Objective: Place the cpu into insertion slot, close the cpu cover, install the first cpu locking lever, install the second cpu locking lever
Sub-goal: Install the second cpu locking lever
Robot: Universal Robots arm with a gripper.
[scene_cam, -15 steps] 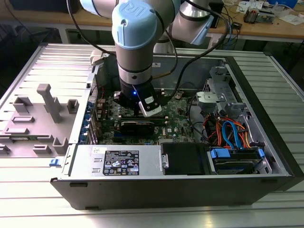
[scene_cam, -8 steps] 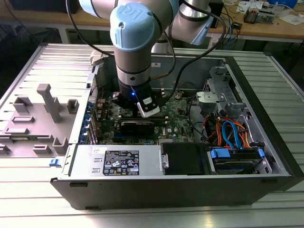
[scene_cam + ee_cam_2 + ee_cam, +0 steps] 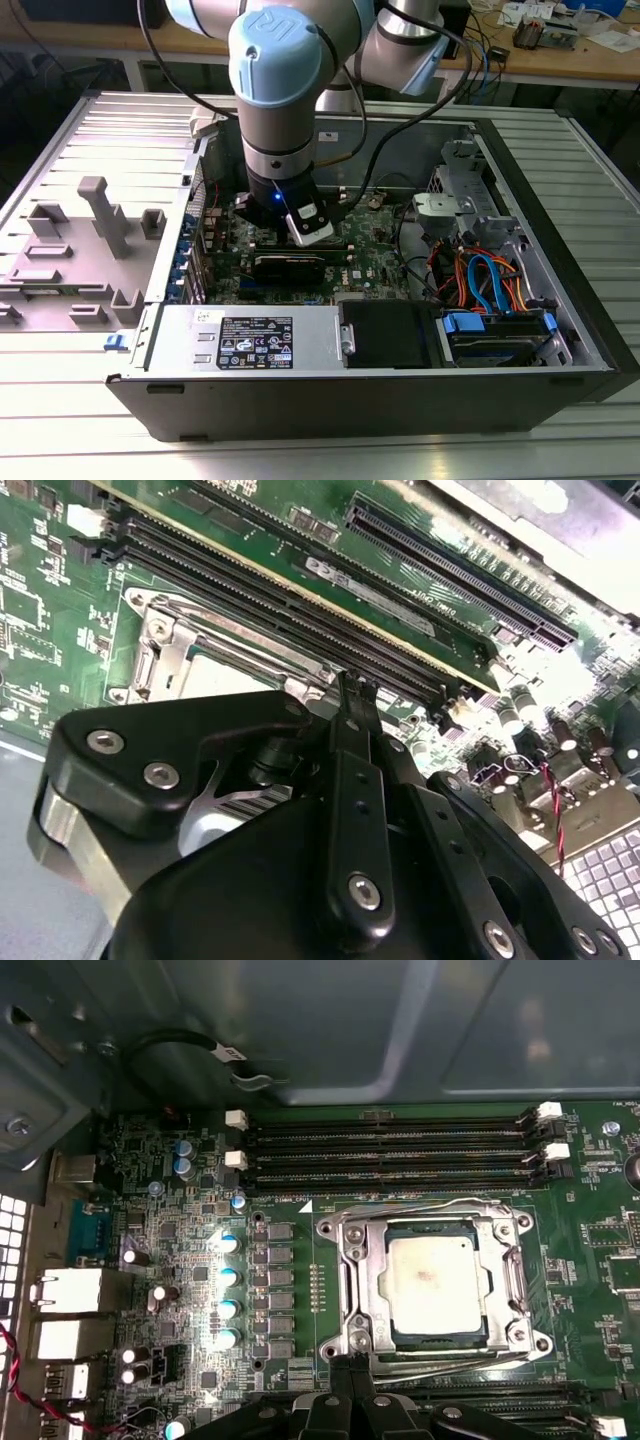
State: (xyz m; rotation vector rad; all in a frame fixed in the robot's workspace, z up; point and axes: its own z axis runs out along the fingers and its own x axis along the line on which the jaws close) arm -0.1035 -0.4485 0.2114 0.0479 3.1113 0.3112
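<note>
Looking in the first wrist view, we see the cpu [image 3: 437,1280] lying flat in the insertion slot [image 3: 385,1337], with the cpu cover [image 3: 362,1282] shut around it on the green motherboard [image 3: 180,1260]. Our gripper [image 3: 352,1372] sits pinched together, holding nothing, right at the slot's edge.

A silvery-grey chip [image 3: 437,1278] is framed by a silver cover [image 3: 362,1290], green board [image 3: 590,1260] is seen around it, black gripper [image 3: 350,1400] below.
</note>
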